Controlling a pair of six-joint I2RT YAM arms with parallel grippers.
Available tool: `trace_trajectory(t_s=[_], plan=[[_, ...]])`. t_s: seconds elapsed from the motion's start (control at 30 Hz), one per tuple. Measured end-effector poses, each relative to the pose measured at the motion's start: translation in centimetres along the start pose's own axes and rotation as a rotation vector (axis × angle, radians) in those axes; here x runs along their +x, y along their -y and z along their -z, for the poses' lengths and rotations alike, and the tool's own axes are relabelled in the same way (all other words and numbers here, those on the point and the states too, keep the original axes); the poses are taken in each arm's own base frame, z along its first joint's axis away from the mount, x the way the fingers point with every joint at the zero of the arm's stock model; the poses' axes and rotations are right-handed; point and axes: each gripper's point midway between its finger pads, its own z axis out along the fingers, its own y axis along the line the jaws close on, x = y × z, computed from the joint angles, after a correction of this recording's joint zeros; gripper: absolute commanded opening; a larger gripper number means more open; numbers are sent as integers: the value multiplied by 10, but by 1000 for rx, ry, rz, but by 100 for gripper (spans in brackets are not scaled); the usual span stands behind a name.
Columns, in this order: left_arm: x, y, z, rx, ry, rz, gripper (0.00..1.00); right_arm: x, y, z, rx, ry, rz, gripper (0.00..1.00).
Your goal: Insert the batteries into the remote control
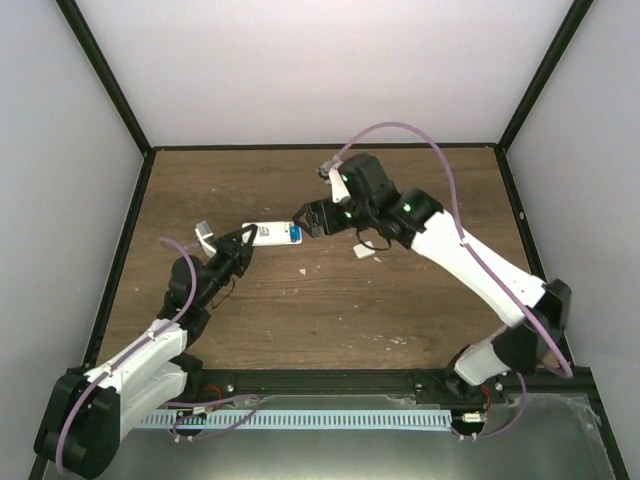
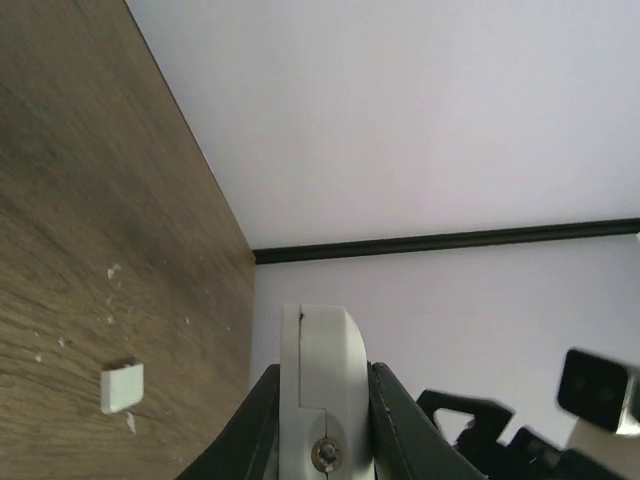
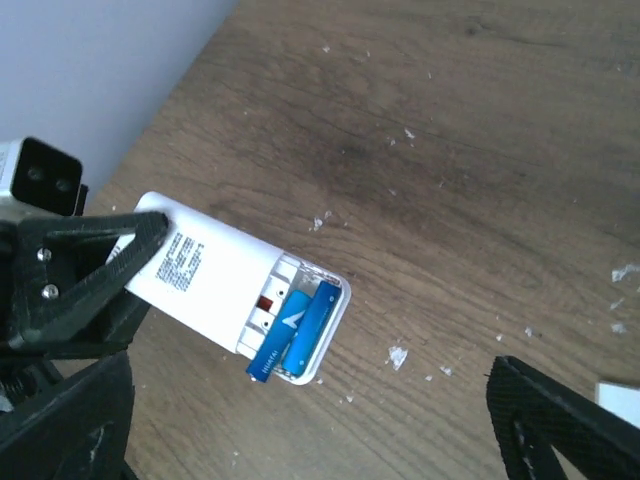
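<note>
The white remote control point(image 1: 268, 233) is held above the table, its label end clamped in my left gripper point(image 1: 243, 243), which is shut on it. In the left wrist view the remote's end point(image 2: 322, 345) sits between both fingers point(image 2: 258, 415). Its battery bay faces up and is uncovered. Two blue batteries point(image 3: 300, 328) lie in the bay. One lies askew with its end past the bay's edge. They also show in the top view point(image 1: 297, 233). My right gripper point(image 1: 312, 218) is open and empty, its fingers point(image 3: 545, 425) spread wide just above the bay end.
The small white loose cover point(image 1: 361, 252) lies on the wooden table to the right of the remote. It also shows in the left wrist view point(image 2: 121, 387) and at the right wrist view's edge point(image 3: 622, 396). White crumbs dot the wood. White walls enclose the table.
</note>
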Motion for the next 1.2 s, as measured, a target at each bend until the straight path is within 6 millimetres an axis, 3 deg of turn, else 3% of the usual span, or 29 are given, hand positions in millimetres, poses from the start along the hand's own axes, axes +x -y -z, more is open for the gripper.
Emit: trace_trajectory(t_s=[0.17, 0.27, 0.4, 0.6, 1.2], plan=[[6, -2, -5, -12, -44, 100, 0, 17, 8, 7, -79, 107, 10, 100], [10, -7, -7, -31, -66, 148, 0, 22, 19, 3, -127, 130, -16, 100], [13, 2, -6, -17, -85, 173, 0, 29, 26, -6, -178, 129, -27, 100], [16, 25, 0, 40, -115, 189, 0, 34, 14, -9, -285, 131, -7, 100], [30, 15, 2, -19, -191, 218, 0, 53, -5, -23, -458, 83, 25, 99]])
